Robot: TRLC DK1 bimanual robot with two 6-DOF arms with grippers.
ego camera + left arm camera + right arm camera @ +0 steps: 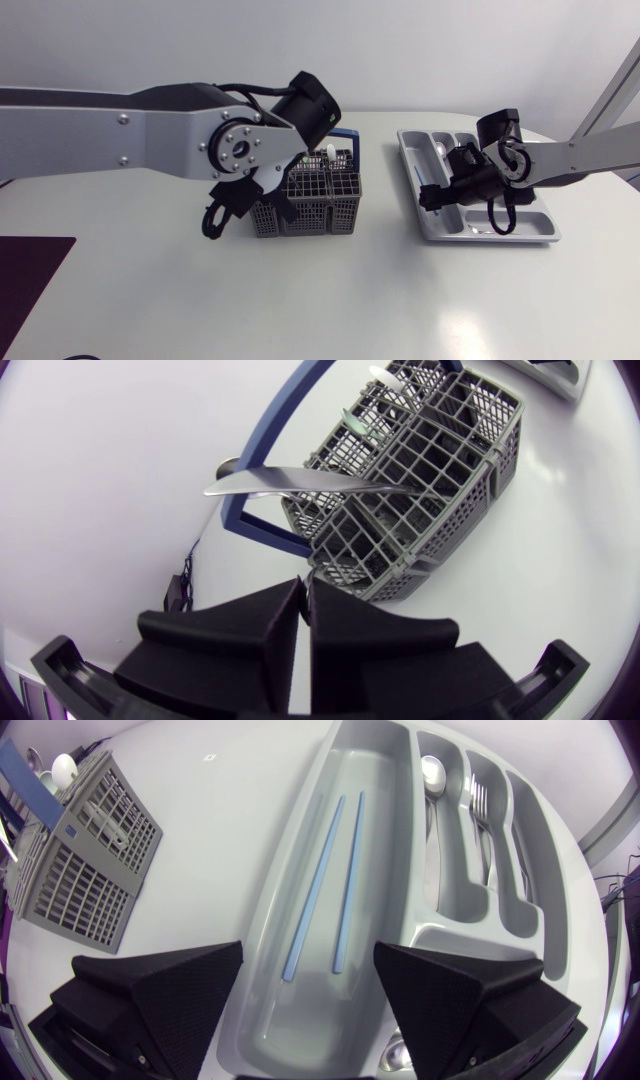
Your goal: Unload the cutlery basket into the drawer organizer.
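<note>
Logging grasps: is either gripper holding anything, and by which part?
Nothing is held: left gripper shut empty, right gripper open over the grey plastic drawer organizer.

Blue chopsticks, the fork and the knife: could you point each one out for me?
Blue chopsticks [314, 886]: right wrist view, the middle of one stick.
Fork [480, 798]: right wrist view, its tines.
Knife [300, 481]: left wrist view, the middle of its blade.

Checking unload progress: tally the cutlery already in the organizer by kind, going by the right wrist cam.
Blue chopsticks: 2
Spoons: 1
Forks: at least 1
Total: at least 4; more may be hidden.
</note>
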